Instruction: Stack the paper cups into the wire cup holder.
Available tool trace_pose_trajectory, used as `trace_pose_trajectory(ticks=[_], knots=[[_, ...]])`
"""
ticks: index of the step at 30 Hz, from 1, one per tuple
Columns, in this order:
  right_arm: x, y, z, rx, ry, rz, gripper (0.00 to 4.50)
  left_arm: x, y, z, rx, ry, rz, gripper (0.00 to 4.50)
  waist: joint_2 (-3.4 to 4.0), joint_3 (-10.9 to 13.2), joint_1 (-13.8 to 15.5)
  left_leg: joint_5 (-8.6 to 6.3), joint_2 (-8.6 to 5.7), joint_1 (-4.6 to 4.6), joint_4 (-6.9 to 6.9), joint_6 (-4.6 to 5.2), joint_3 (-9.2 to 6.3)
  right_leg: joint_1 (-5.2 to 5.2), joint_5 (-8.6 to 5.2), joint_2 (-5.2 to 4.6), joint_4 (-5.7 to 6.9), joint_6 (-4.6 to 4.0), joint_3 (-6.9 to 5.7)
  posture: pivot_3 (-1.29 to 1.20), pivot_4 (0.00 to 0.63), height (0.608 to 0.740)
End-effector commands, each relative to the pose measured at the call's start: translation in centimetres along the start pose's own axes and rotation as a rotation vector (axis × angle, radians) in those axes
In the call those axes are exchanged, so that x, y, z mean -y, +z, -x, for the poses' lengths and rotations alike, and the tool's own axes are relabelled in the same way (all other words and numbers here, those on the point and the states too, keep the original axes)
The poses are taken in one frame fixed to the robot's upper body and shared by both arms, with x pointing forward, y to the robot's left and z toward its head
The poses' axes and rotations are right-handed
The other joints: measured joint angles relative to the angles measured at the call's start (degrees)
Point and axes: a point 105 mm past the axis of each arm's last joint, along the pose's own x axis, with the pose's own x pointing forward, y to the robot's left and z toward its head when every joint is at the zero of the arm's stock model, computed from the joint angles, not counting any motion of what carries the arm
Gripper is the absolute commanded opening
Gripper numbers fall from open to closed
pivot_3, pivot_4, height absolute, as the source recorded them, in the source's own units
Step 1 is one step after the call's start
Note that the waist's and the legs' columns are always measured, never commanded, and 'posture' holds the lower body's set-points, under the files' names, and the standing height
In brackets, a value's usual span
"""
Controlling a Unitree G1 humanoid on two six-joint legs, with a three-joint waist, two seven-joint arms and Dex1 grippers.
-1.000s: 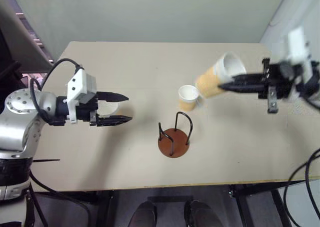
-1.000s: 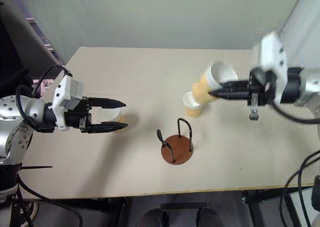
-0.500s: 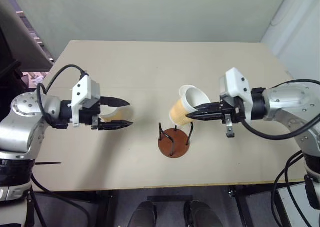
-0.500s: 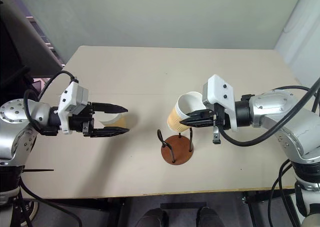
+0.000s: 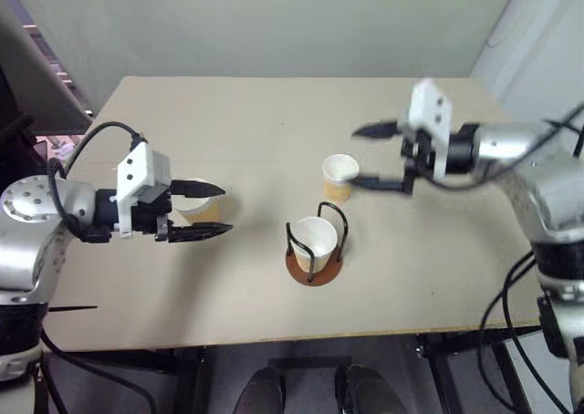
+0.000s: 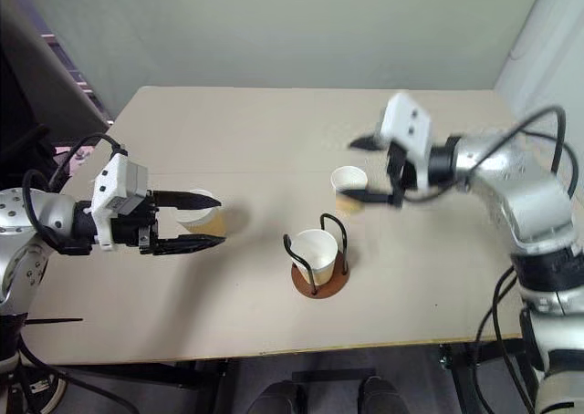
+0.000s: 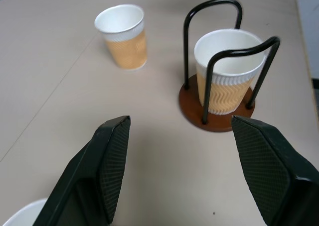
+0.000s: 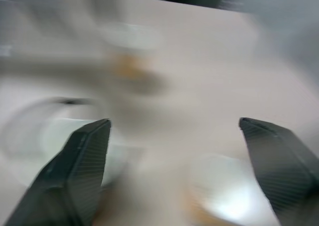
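Note:
One paper cup (image 5: 313,239) stands upright inside the wire cup holder (image 5: 336,210), on its brown disc base (image 7: 192,105). A second cup (image 5: 339,177) stands on the table just behind the holder. My right gripper (image 5: 356,157) hovers open beside this cup, empty, its fingers (image 8: 79,171) wide apart. A third cup (image 6: 203,217) stands at the left. My left gripper (image 5: 226,209) hangs open over it and holds nothing; in the left wrist view only its rim (image 7: 20,217) shows, outside one finger.
The beige table (image 5: 429,277) ends at a front edge (image 5: 274,337) near me and at a wall behind. Black cables (image 5: 520,295) hang off the right arm past the table's right corner.
My right gripper brought its cup over the holder and let it go. The cup now stands in the holder, and the gripper has opened and pulled back to the right. The left arm kept still.

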Motion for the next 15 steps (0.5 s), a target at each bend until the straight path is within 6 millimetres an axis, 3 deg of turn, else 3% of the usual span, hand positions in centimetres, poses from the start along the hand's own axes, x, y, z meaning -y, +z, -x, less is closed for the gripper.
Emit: trace_pose_trajectory(ticks=[1,6,14,15], knots=[[1.9,-2.1,-2.2,-0.066,-0.009,0.068,4.17,-1.1,0.5,0.5,-0.012,0.081,-0.048,3.46,0.0,0.0,-0.1,0.0,0.02,0.02,-0.03,0.0,-0.01,-0.04,0.04,0.02,0.04,-0.07,0.0,0.0,0.15,0.74],[1.5,-5.7,-5.5,-0.173,0.081,0.108,4.17,-2.5,0.3,-0.5,-0.022,0.195,-0.046,3.46,0.03,0.0,0.0,0.08,0.3,-0.18,-0.15,-0.14,-0.01,-0.38,0.17,0.22,0.13,-0.3,-0.06,0.0,0.15,0.74],[-0.1,-7.8,-6.6,-0.209,0.196,0.095,4.17,-1.5,0.3,-1.1,-0.019,0.198,-0.007,3.46,0.03,0.0,0.3,0.6,0.4,-0.92,-0.02,-1.1,0.0,-0.96,0.21,0.3,0.0,-0.29,-0.15,0.0,0.15,0.74],[-0.2,-8.1,-6.7,-0.22,0.201,0.098,4.01,-1.4,0.5,-1.2,-0.012,0.194,-0.008,3.46,0.03,0.0,0.3,0.57,0.4,-0.93,-0.02,-1.12,0.0,-0.96,0.21,0.3,0.0,-0.29,-0.15,0.0,0.15,0.74]])
